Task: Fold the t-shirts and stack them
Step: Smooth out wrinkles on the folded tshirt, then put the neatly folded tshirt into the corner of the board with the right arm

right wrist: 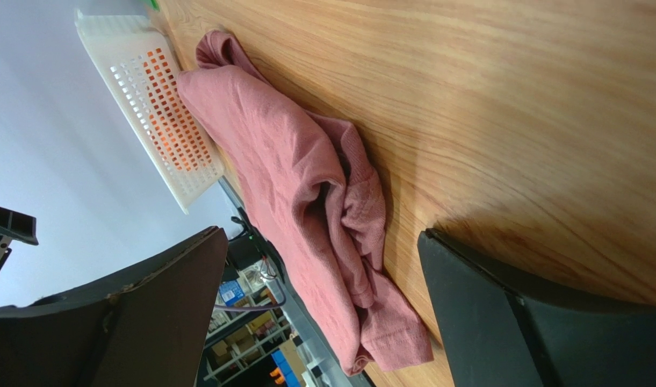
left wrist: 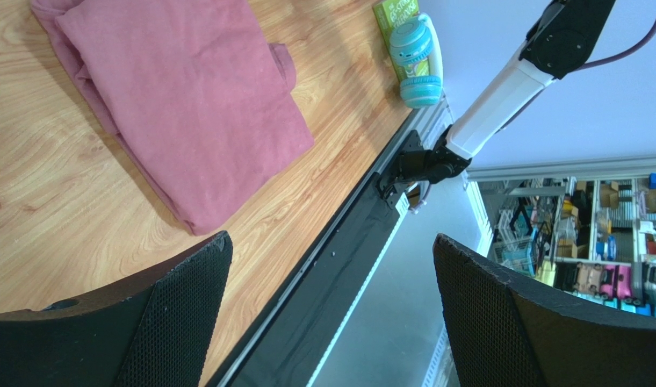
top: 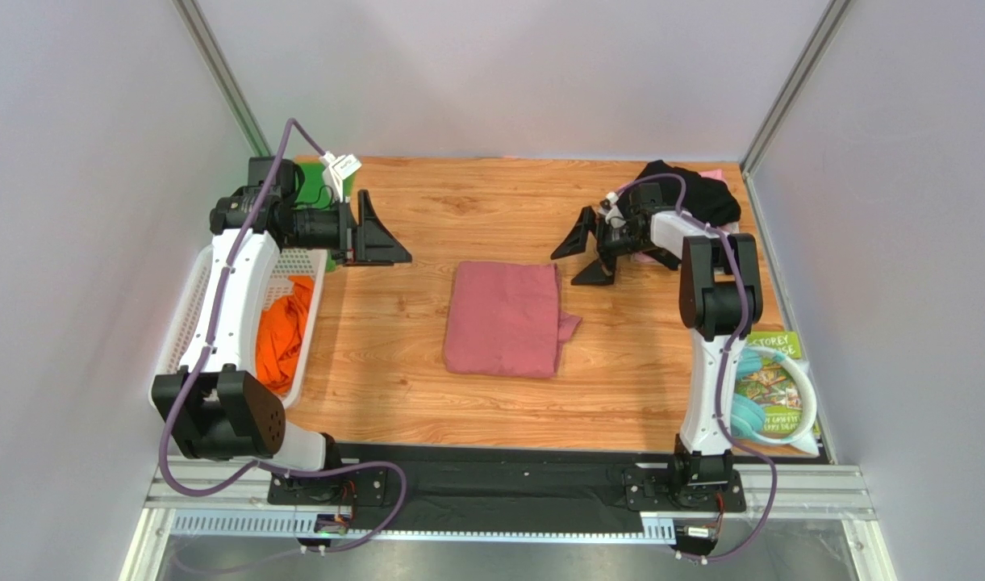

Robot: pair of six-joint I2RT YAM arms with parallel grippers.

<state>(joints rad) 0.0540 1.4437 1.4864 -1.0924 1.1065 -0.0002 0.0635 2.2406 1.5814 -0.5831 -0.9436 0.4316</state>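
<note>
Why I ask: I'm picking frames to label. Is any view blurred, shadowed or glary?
Top external: even soft light, sharp, the dusty-rose t-shirt barely shadowed. Left wrist: shirt crisp, fingers of the left gripper near-black and slightly soft. Right wrist: shirt folds crisp, a soft shadow on the table beside the right gripper; no glare anywhere.

Matt soft cloth dusty-rose t-shirt (top: pixel 504 320) on smooth grained wood table (top: pixel 630 375); white perforated plastic basket (top: pixel 194 309); gripper fingers (left wrist: pixel 178 314) finely textured matt black.
</note>
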